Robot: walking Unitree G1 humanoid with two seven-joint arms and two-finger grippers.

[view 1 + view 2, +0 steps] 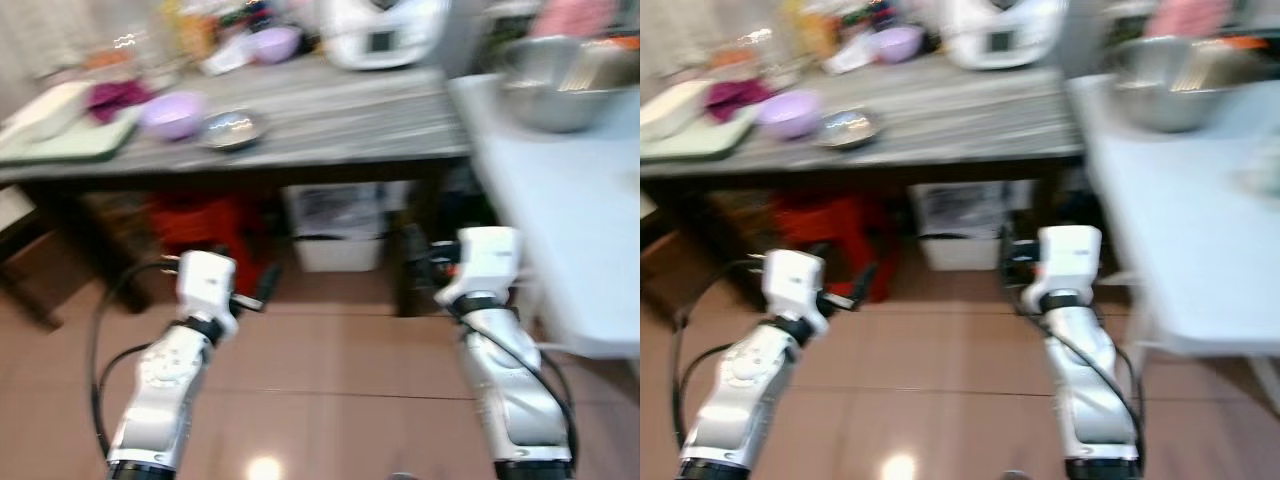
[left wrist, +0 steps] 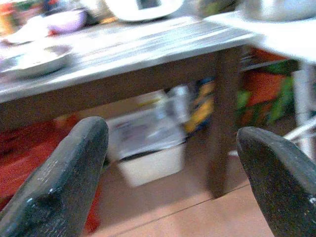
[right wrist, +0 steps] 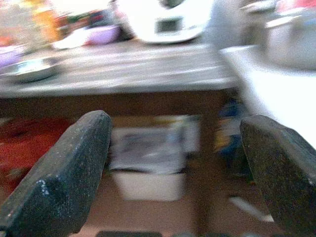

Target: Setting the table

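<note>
Head stereo looks down, forward; wrist views low, facing wooden table (image 1: pixel 330 120); all share it.

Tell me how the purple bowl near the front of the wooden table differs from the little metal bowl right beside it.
The purple bowl is matte lilac, seemingly plastic; the metal bowl is shiny and reflective. The purple bowl looks taller and deeper, the metal bowl shallower and flatter. The purple bowl stands nearer the green tray, the metal bowl further toward the table's middle. Both stand upright on the wooden table, near its front edge. Blur hides what they contain.
</note>
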